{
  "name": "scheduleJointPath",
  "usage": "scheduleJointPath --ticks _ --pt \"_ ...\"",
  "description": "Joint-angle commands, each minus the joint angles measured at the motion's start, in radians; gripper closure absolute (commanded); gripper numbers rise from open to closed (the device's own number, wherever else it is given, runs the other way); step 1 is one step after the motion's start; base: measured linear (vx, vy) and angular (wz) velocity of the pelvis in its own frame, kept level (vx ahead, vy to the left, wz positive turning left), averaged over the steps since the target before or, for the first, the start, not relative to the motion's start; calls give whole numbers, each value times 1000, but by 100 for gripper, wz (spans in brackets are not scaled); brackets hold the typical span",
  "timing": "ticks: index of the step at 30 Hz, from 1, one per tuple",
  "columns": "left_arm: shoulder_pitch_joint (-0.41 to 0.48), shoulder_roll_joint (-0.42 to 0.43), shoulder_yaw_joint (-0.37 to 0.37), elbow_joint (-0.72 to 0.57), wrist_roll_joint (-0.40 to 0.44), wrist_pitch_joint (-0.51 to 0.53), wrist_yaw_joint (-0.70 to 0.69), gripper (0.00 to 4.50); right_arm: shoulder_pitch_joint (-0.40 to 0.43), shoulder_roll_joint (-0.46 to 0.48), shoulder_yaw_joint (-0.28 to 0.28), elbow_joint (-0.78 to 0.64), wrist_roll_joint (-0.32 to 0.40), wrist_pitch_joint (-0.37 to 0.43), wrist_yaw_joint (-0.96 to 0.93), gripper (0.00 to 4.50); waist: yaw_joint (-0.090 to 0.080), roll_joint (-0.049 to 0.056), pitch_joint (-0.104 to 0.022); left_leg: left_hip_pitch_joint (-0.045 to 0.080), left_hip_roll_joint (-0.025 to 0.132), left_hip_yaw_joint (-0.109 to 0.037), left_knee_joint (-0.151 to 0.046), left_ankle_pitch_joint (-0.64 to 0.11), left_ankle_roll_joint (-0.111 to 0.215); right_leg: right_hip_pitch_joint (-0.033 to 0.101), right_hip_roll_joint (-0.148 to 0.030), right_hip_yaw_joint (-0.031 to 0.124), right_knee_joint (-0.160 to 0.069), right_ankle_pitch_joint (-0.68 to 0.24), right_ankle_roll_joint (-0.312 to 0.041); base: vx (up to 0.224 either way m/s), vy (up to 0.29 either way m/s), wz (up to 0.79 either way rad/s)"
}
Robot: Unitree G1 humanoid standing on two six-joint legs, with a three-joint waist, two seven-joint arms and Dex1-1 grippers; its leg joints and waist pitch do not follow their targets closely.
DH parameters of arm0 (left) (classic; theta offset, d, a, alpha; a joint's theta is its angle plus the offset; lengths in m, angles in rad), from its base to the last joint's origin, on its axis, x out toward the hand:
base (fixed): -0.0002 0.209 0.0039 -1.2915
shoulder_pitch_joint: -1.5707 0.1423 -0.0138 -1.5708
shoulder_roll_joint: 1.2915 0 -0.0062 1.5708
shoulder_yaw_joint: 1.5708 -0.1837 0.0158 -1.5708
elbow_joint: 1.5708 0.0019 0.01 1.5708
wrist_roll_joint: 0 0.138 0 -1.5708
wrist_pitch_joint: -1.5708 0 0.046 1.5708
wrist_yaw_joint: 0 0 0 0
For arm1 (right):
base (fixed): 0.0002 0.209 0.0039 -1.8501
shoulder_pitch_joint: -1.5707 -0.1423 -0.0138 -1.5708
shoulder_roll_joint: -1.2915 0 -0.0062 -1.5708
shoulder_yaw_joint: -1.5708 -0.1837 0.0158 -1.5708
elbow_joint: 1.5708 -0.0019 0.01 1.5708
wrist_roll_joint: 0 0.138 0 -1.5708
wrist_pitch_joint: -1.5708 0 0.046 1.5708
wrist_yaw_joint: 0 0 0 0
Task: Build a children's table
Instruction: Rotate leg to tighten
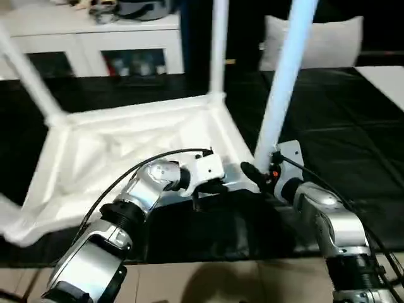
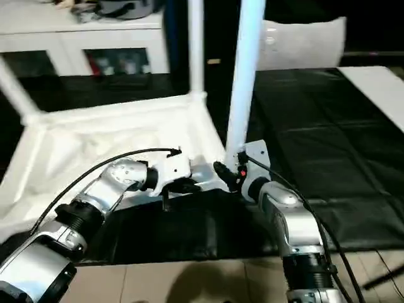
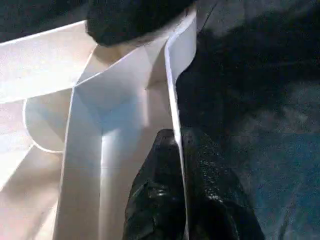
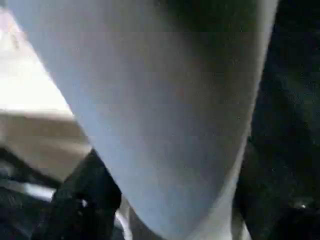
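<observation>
Tabletop (image 1: 126,145) lay upside down on the black-covered work surface (image 1: 341,120), ribbed underside up. Left gripper (image 3: 181,150) was pinched shut on the tabletop's near rim wall, one finger each side. Right gripper (image 1: 257,175) sat just beside it, at the near right corner socket, with the near leg (image 1: 285,76) standing between its fingers (image 4: 85,195); cannot tell whether they clamped it. Far-right leg (image 1: 218,47) and far-left leg (image 1: 28,72) rose beyond the grippers. White cabinet (image 1: 95,38) and a pale cushion (image 1: 328,41) stood behind the work surface.
</observation>
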Motion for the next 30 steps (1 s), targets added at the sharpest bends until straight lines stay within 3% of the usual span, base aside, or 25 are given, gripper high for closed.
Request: scheduleJointPath --ticks 1,3,5,8,10,16,21,22,23,24,25,27,28,30 --pt "-36 19 -18 27 45 -80 30 450 37 -25 -4 -25 -6 13 13 97 4 -13 -73 -3 76 -34 -65 -44 80 58 -112 83 -39 -158 -111 0 0 0" --pt "-42 23 -16 43 53 -95 50 450 56 -34 -11 -47 2 10 25 87 11 -17 -70 -5 73 -30 -62 -30 99 54 -110 84 -38 -141 -117 0 0 0" --pt "-52 23 -1 69 57 -104 94 450 101 -60 -14 -104 15 -8 58 66 20 -23 -64 -7 68 -26 -65 -66 97 57 -110 79 -49 -241 -86 0 0 0" --pt "-57 8 35 85 16 -103 94 450 154 -93 -10 -180 31 -15 88 48 27 -24 -58 -2 70 -26 -69 -96 82 53 -107 77 -65 -350 -39 0 0 0" --pt "-49 0 55 69 -25 -92 60 406 179 -109 -9 -226 39 -21 104 28 22 -25 -58 0 68 -27 -72 -123 69 51 -105 74 -71 -390 -22 0 0 0" --pt "5 5 97 -7 -77 -65 69 347 222 -140 5 -336 61 -3 144 0 25 -28 -59 0 74 -28 -73 -114 82 48 -107 80 -60 -332 -58 0 0 0" --pt "57 44 133 -101 -91 -14 94 310 243 -156 9 -398 110 65 165 0 26 -28 -56 -3 74 -29 -75 -106 83 49 -105 80 -61 -355 -44 0 0 0" --pt "78 66 147 -145 -91 3 100 299 238 -155 9 -407 124 86 170 0 24 -28 -55 4 73 -26 -75 -119 77 45 -103 79 -66 -379 -37 0 0 0" --pt "111 103 164 -213 -90 24 107 295 227 -153 17 -419 131 98 175 0 24 -26 -56 2 75 -29 -76 -120 68 46 -105 80 -63 -381 -37 0 0 0" --pt "129 123 173 -249 -89 35 106 295 219 -149 22 -421 132 95 176 0 20 -33 -54 1 78 -29 -79 -125 65 43 -103 80 -64 -383 -35 0 0 0" --pt "142 136 178 -277 -91 45 103 287 213 -146 27 -423 131 91 177 0 18 -26 -52 4 76 -29 -79 -134 60 40 -103 81 -65 -396 -33 0 0 0" --pt "179 175 196 -360 -104 93 77 268 197 -143 60 -422 122 61 201 0 17 -40 -51 5 75 -27 -79 -135 57 40 -105 82 -67 -406 -35 0 0 0" --pt "185 182 199 -375 -106 103 73 261 195 -144 67 -422 119 56 205 0 20 -31 -50 6 77 -29 -81 -134 53 37 -104 83 -65 -407 -40 0 0 0" --pt "212 213 210 -437 -111 143 51 261 179 -148 101 -412 96 27 216 0 21 -31 -51 9 84 -31 -82 -134 42 36 -107 87 -57 -377 -53 0 0 0"
